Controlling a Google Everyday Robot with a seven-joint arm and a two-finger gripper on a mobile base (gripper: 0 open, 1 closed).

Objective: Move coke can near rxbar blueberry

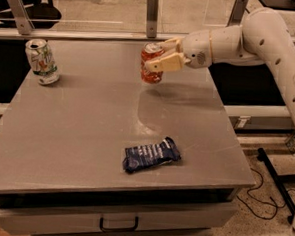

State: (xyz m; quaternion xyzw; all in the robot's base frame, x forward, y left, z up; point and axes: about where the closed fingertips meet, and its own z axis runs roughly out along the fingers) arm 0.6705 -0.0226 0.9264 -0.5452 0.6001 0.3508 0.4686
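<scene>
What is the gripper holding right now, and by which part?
The gripper, over the far side of the table, is shut on the coke can, gripping it around the middle of its body.

Grey table (81, 131) with a drawer front under its top. Flat near the front edge, right of middle: rxbar blueberry (151, 155), crinkled. Upright at the far left corner: white and green soda can (41, 61). Over the far middle, apparently clear of the surface: gripper (154, 58) clamped around coke can (150, 76).
</scene>
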